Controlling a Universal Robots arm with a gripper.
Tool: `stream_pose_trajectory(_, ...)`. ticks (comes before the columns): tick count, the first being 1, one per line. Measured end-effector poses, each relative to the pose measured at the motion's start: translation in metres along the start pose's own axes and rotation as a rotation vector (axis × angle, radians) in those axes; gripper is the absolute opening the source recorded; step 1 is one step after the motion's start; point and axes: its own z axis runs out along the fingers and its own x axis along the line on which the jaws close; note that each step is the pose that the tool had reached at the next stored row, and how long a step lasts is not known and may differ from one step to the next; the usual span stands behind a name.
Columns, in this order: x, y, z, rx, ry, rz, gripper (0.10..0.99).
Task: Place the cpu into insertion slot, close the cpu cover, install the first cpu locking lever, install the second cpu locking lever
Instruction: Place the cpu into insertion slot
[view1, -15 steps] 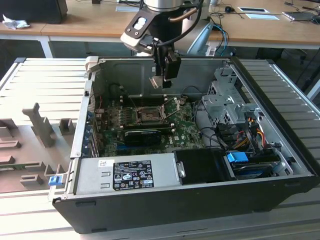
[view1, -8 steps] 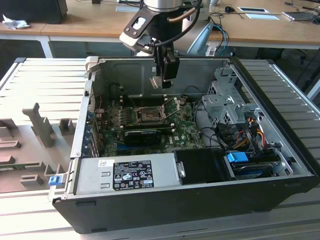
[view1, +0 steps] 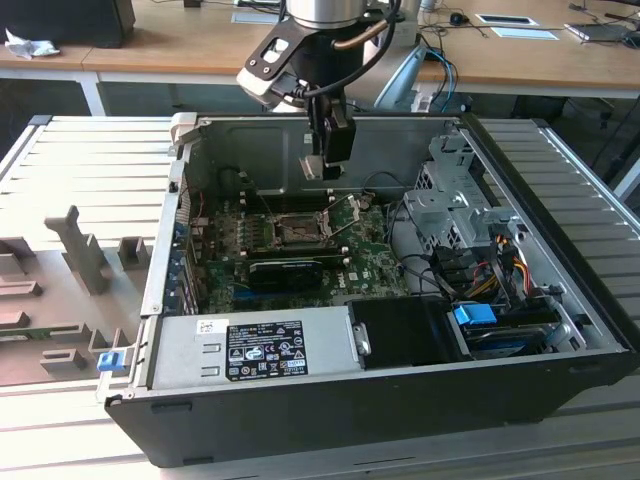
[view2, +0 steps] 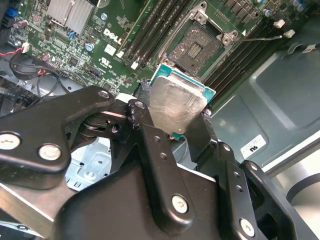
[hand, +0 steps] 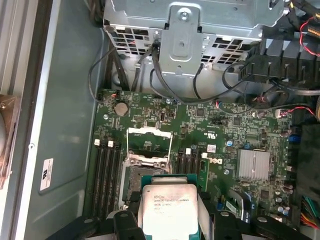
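Now grips one cpu (view2: 180, 95) in the gripper (view2: 175, 107), two black fingers (view2: 152, 145) pressed on opposite edges. Shows a pale silvery face with a green rim, hanging clear above the single insertion slot (view2: 199, 44) near one edge of the green circuit board (hand: 225, 130). Leaves one cpu cover (hand: 149, 136) raised; cuts off the chip's lower edge in the first wrist view.

Scuffed, dull silvery metal cpu (view2: 176, 102); glossy circuit board (hand: 235, 125); matt grey metal case (view1: 395, 150)
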Motion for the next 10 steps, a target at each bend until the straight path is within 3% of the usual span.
stream_pose_trajectory(10, 0.0001, -0.0002, 0.0026, 0.0, 0.0002, 0.0, 0.529)
